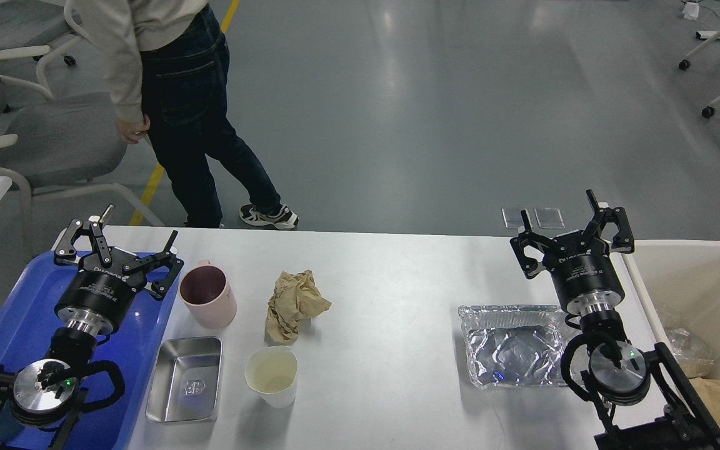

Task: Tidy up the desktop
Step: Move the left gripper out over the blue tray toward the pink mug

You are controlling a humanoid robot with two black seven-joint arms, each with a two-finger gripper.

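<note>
One white tabletop (385,275) is stretching across the lower part of the head view, reaching from the blue tray (16,325) on the left to the beige bin (704,281) on the right. Five loose things are sitting on it: one pink mug (209,295), one crumpled brown paper (292,305), one small cream cup (272,375), one shallow steel dish (186,379) and one foil container (511,345). Two grippers are showing. The left gripper (119,240) is hanging over the blue tray with its fingers spread wide apart, holding nothing. The right gripper (569,228) is hovering beyond the foil container's far right corner, its fingers likewise splayed wide and gripping nothing. One person (172,94) is standing on the floor beyond the tabletop, beside some grey chairs (41,137).
</note>
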